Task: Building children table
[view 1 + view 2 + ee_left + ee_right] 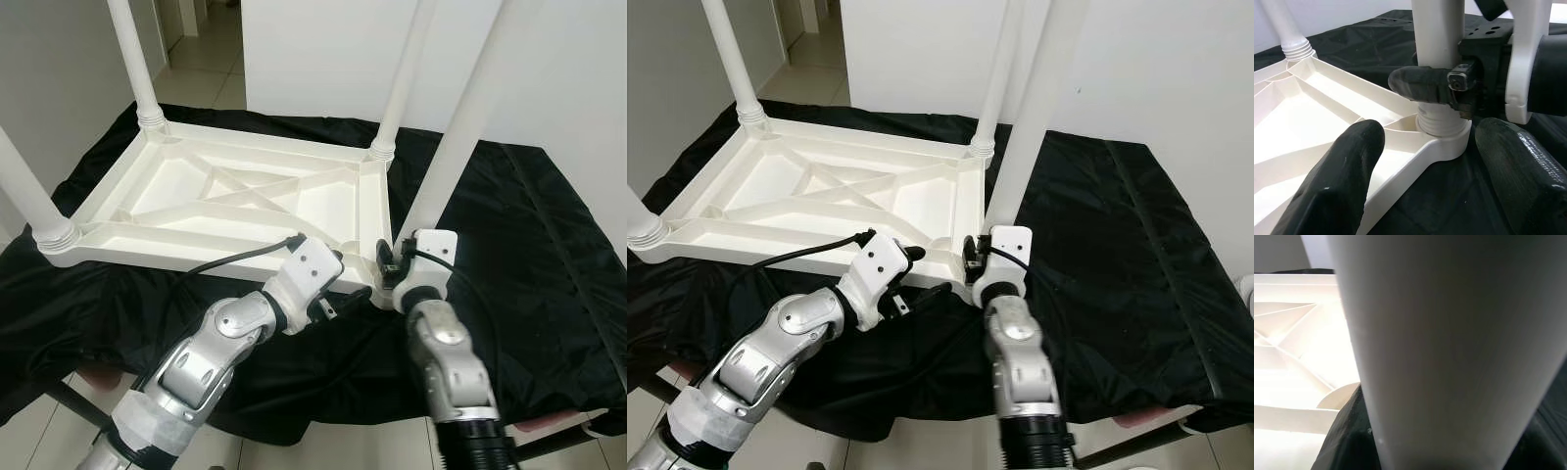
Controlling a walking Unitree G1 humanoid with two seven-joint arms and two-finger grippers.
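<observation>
Where right gripper (389, 264) clasps leg (460, 127), jaws hidden

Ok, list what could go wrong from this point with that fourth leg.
1. The right claw grips the near-corner leg low, at its base; the long leg may lean and bind in the corner socket.
2. The upside-down tabletop lies on loose black cloth, so turning force could slide it.
3. The left claw, open around that corner, may get nudged by the right one.

Head eyes look down — wrist views sit close on the leg (1437, 58).
</observation>
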